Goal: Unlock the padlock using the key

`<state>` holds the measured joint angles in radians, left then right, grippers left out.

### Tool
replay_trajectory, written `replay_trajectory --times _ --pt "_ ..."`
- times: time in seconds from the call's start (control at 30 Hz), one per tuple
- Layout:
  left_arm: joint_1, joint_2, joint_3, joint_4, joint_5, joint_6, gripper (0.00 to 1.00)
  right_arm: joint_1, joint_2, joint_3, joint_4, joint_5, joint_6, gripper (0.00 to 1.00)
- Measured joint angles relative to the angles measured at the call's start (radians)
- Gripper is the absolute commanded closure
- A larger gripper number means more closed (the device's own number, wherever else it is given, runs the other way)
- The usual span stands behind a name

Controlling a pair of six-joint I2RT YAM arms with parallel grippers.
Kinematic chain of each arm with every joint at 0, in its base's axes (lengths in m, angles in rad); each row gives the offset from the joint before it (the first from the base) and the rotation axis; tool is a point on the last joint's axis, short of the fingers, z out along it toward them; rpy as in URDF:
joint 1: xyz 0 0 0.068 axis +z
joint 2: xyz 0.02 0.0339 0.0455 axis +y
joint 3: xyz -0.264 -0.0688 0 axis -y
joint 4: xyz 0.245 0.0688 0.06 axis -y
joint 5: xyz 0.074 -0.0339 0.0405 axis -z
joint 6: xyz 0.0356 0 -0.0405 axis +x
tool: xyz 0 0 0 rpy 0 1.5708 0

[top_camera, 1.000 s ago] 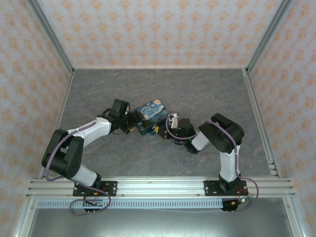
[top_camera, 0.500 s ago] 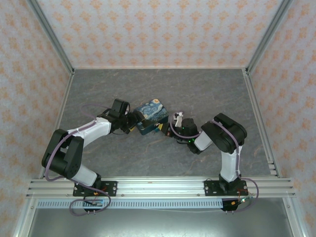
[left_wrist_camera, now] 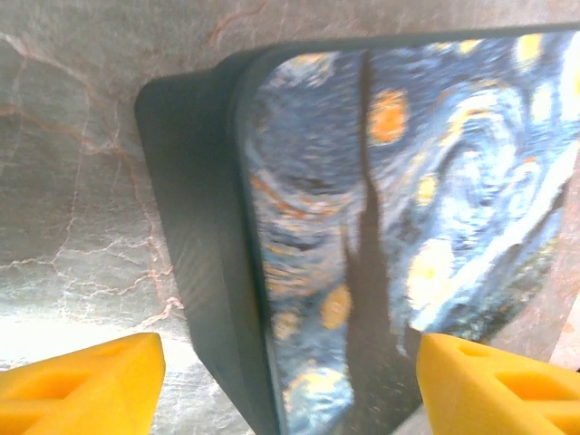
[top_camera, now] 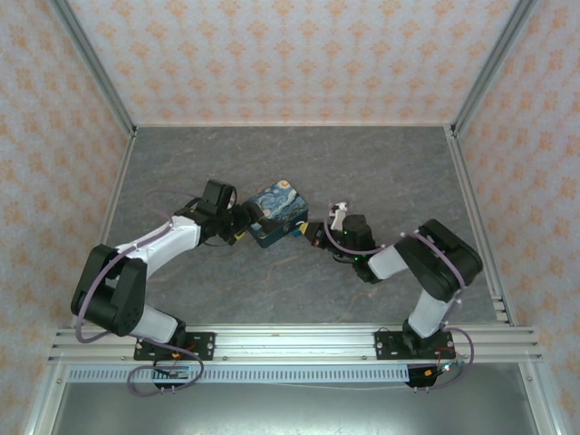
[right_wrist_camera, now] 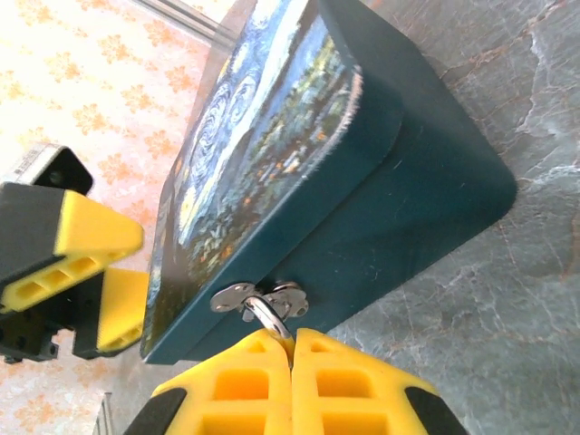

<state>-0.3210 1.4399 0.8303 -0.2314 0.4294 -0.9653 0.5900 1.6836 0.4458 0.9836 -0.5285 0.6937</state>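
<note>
Right gripper (right_wrist_camera: pixel 292 344): clenched just under the hasp (right_wrist_camera: pixel 272 292) of the box (right_wrist_camera: pixel 408 199), pinching where the padlock (right_wrist_camera: pixel 264 314) shackle runs in — key hidden, so you cannot confirm it. Left gripper (left_wrist_camera: pixel 290 362): spread, straddling the box's opposite end. Shackle looks hooked — unlocking is already done. Right elbow now sits farther from the box than a second ago.

This is a robot test cell in a lab. Aluminium rails (top_camera: pixel 290 340) carry two bolted arms (top_camera: pixel 154 243), and patterned panels (top_camera: pixel 290 54) wall in the grey marble-look counter (top_camera: pixel 362 163).
</note>
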Motion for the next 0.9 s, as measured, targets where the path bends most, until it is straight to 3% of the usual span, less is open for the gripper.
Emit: replay_trajectory --times 0.2,0.43,0.73,0.9 --pt "0.000 -0.151 0.024 -0.023 -0.095 0.033 0.20 0.000 -0.301 0.025 -0.387 0.011 -0.127 1.00" --pt "0.000 -0.346 0.026 -0.056 -0.240 0.107 0.15 0.000 -0.579 0.175 -0.921 0.025 -0.294 1.00" --pt "0.000 -0.589 0.026 -0.077 -0.360 0.237 0.07 0.000 -0.620 0.378 -1.452 0.039 -0.401 1.00" --pt "0.000 -0.669 0.026 -0.093 -0.367 0.328 0.06 0.000 -0.577 0.390 -1.624 0.043 -0.399 1.00"
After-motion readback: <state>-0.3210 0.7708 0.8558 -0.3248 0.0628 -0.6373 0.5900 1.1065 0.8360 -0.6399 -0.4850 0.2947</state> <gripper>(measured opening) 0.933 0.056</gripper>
